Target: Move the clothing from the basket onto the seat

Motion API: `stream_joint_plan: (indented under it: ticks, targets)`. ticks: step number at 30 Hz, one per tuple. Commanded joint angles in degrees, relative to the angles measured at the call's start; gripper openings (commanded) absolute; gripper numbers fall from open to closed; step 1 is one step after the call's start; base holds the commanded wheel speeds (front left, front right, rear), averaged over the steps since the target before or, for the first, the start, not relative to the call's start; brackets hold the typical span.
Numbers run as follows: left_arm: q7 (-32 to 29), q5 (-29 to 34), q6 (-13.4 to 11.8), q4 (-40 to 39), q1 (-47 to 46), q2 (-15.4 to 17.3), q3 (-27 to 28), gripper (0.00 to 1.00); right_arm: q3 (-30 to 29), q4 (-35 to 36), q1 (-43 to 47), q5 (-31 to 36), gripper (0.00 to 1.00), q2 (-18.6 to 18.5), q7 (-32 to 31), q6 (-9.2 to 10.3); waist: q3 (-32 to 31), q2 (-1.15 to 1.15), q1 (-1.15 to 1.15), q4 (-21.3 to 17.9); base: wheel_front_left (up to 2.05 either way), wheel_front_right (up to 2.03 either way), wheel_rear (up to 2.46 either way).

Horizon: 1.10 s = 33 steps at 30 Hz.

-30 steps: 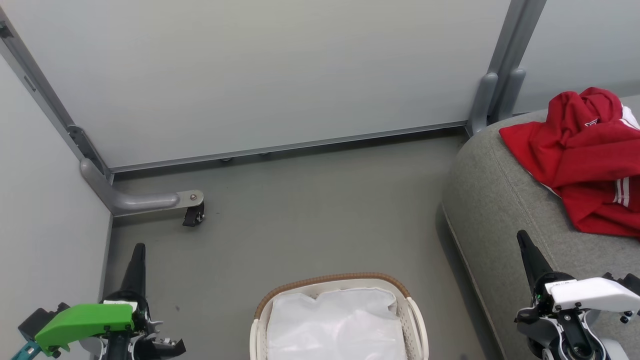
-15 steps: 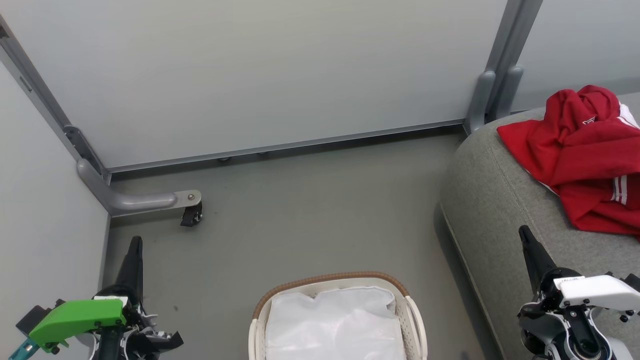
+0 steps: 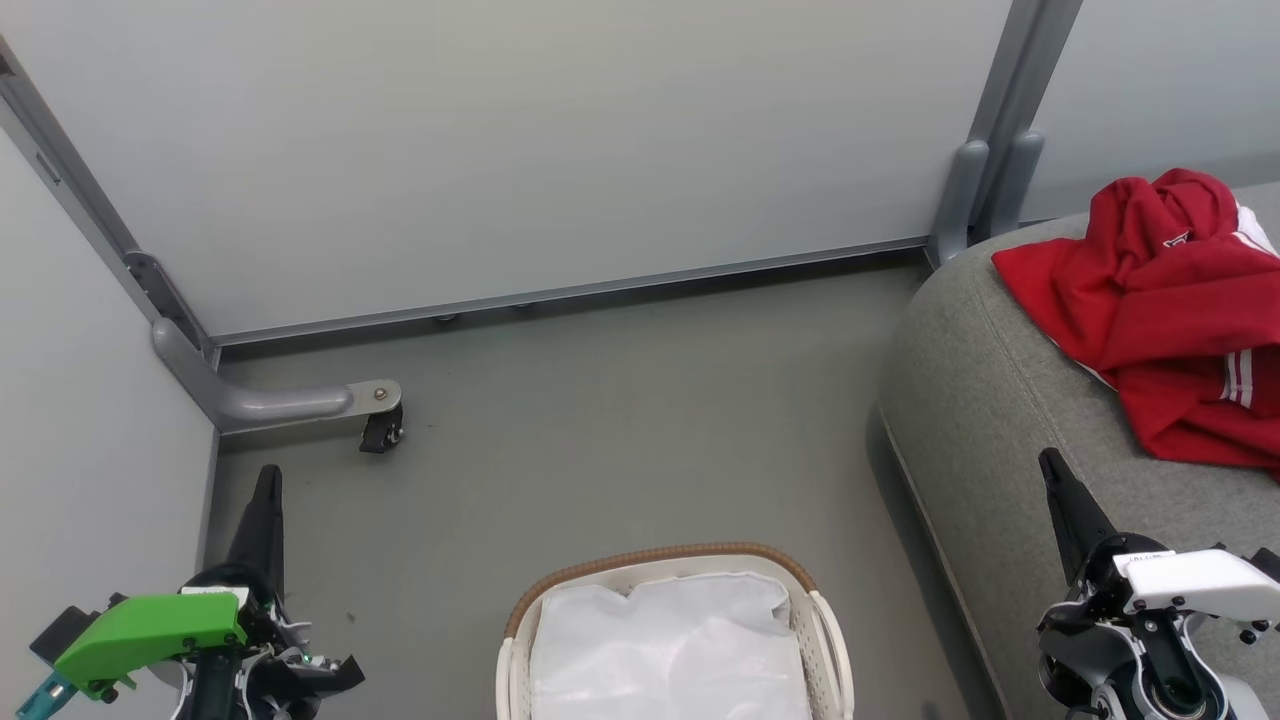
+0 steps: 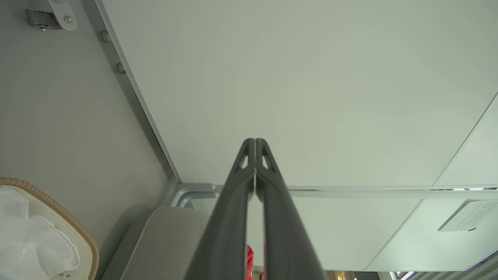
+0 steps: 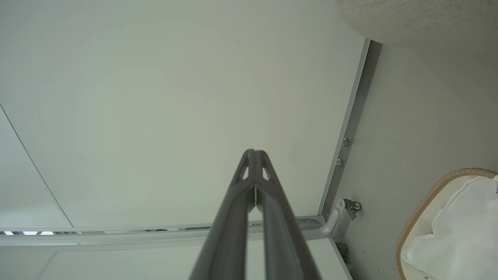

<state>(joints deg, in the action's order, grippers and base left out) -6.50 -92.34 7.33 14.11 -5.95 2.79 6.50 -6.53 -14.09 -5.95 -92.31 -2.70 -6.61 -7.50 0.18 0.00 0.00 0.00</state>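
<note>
Red clothing [image 3: 1160,310] heaped on the grey seat [image 3: 980,420] at three o'clock; basket [image 3: 655,556] at six o'clock, white liner [image 3: 670,650] showing inside; left gripper [image 3: 268,475] at eight, right gripper [image 3: 1048,462] at four, both with fingers pressed together.

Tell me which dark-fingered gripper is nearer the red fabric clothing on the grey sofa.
The white-housed right gripper; the green-housed left gripper is beyond the white basket.
</note>
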Motion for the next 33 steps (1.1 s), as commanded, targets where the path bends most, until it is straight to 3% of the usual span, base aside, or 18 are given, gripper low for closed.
stream_joint_plan:
  ticks: [1,33]
  targets:
    - [-0.23,-0.17,0.33,-0.12,-0.63,0.28,0.17,0.0,-0.11,0.19,-0.49,-0.19,0.0,-0.34,-0.08,0.02,0.0,0.0,0.0,0.0,0.0,0.0,0.0]
    - [-0.25,-0.12,0.29,-0.12,-0.63,0.24,0.2,0.0,-0.11,0.19,-0.48,-0.2,0.0,-0.34,-0.07,0.02,0.0,0.0,0.0,0.0,0.0,0.0,0.0]
